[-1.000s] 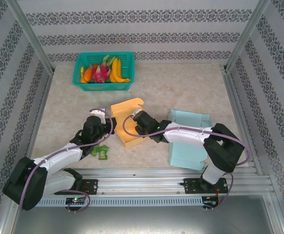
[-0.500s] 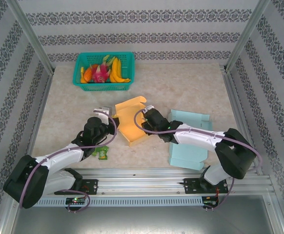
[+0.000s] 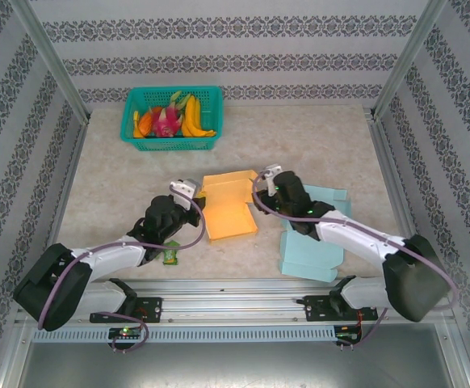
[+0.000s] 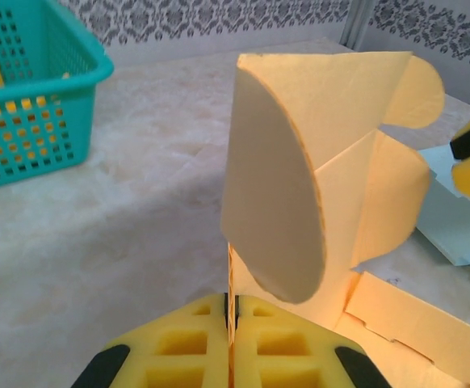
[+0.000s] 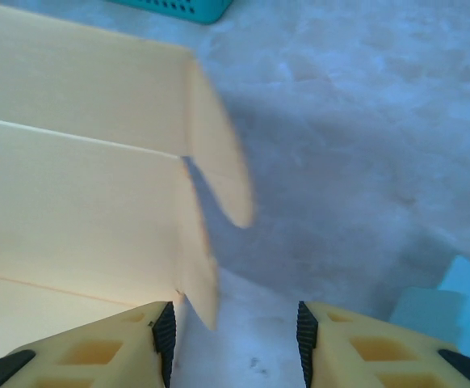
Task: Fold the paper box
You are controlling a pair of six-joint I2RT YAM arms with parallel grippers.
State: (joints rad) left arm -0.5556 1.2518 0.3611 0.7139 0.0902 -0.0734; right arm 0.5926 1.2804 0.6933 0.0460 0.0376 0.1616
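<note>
The orange paper box [image 3: 228, 208] lies open in the middle of the table, its back panel and a rounded side flap [image 4: 287, 186] standing up. My left gripper [image 3: 193, 192] is at the box's left edge; in the left wrist view it [image 4: 232, 314] is shut on the thin cardboard of the left wall. My right gripper [image 3: 264, 179] is at the box's back right corner. Seen from the right wrist, it [image 5: 233, 338] stands open, with the box's right flap [image 5: 219, 170] just inside its left finger [image 5: 142, 339] and nothing gripped.
A light blue paper box [image 3: 312, 236] lies flat to the right of the orange one, under my right arm. A teal basket [image 3: 136, 138] of fruit stands at the back left. A small green packet [image 3: 169, 253] lies by my left arm.
My right gripper has drawn back from the box's right edge to its back right corner. The left gripper has shifted right and closed tight on the left wall. The box has turned squarer.
</note>
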